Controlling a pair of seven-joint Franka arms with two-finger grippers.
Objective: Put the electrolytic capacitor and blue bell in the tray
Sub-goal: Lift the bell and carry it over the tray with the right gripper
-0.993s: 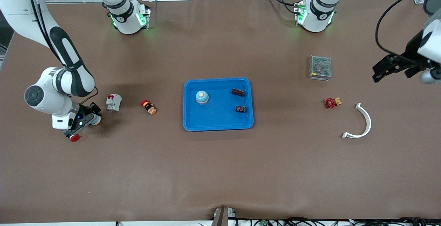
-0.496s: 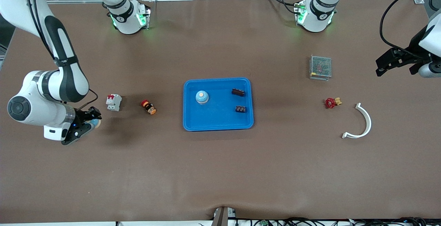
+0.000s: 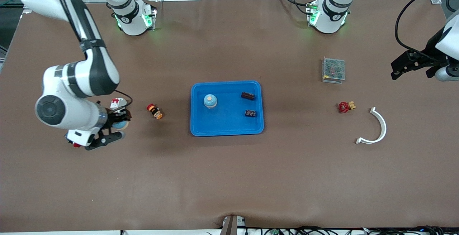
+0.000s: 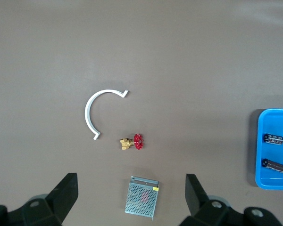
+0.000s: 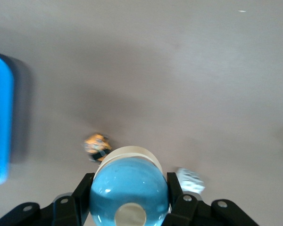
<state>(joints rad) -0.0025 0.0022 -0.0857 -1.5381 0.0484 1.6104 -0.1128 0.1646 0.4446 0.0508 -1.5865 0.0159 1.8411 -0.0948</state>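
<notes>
The bright-blue tray (image 3: 200,129) lies mid-table. In it stand a blue bell (image 3: 210,101), a dark cylinder that looks like the electrolytic capacitor (image 3: 247,95) and a second dark cylinder (image 3: 250,113). My right gripper (image 3: 116,127) is shut on a second blue bell (image 3: 122,125) with a white base, up in the air toward the right arm's end of the table. The right wrist view shows that bell (image 5: 129,188) filling the right gripper (image 5: 129,181). My left gripper (image 3: 405,66) waits open and holds nothing, high at the left arm's end. Its fingers (image 4: 66,193) stand wide apart.
A white circuit breaker (image 3: 117,102) lies near the right gripper, and a red-and-yellow push button (image 3: 155,111) lies between the right gripper and the tray. Toward the left arm's end are a metal-mesh box (image 3: 333,70), a red-handled brass valve (image 3: 346,106) and a white curved strip (image 3: 381,127).
The right arm has swung toward the tray with the blue bell still in its grip. The left gripper drew back slightly, then held still.
</notes>
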